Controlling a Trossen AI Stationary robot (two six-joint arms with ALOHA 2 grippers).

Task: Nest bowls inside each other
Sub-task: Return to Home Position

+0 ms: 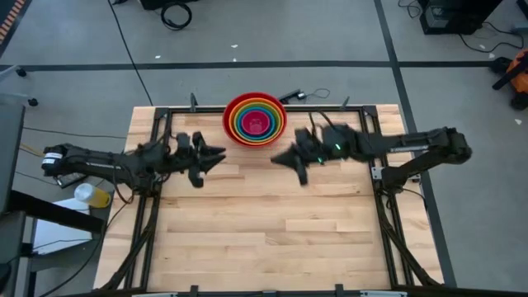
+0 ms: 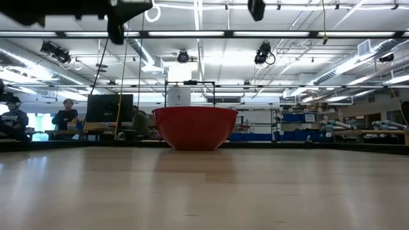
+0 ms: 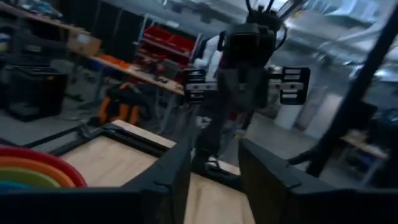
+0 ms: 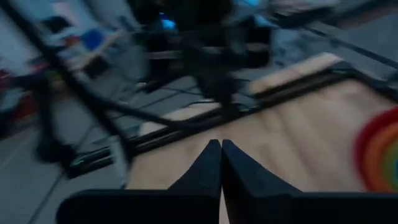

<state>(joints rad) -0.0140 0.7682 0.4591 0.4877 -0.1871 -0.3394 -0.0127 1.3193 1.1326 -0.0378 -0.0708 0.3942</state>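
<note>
While left jaws gape and right jaws meet, bowls [image 1: 255, 119] sit nested.

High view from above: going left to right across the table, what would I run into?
Dark two-finger left gripper, open → stack of glossy round plastic bowls, red outermost and pink innermost, at the far edge of the light wooden table → dark two-finger right gripper, shut.

Bowls [image 1: 255, 120] in concentric red, orange, green, blue, pink rings on pale, plank-striped wooden table [image 1: 247, 239].
</note>
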